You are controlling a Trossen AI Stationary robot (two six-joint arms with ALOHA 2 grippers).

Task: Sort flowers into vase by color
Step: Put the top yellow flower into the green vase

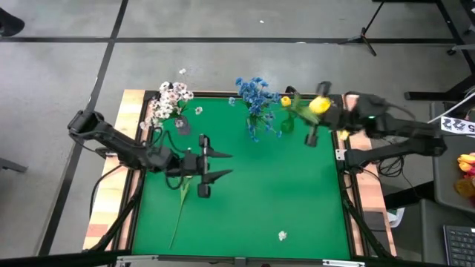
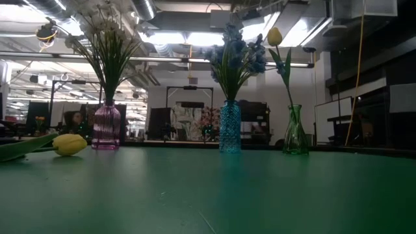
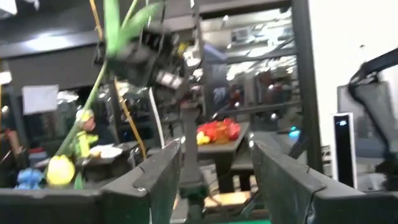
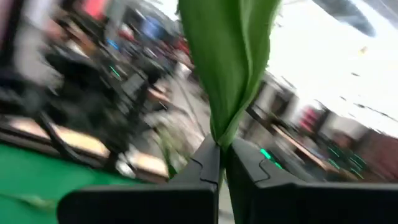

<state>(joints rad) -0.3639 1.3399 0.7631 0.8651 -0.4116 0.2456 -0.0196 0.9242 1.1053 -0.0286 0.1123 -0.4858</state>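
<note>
Right gripper (image 4: pixel 221 163) fingers are clamped on a yellow tulip (image 1: pixel 319 105) beside the green vase (image 2: pixel 296 132). Left gripper (image 1: pixel 215 165) (fingers spread, empty) hovers over another tulip (image 1: pixel 183 194) on the bench (image 1: pixel 267 200).

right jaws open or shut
Shut on the yellow tulip: in the right wrist view the right gripper pinches its green stalk.

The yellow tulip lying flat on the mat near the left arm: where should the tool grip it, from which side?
Grip the green stalk mid-length, coming straight down with the open left tool straddling it crosswise. It lies flat and thin on the mat; the bud looks crushable.
</note>
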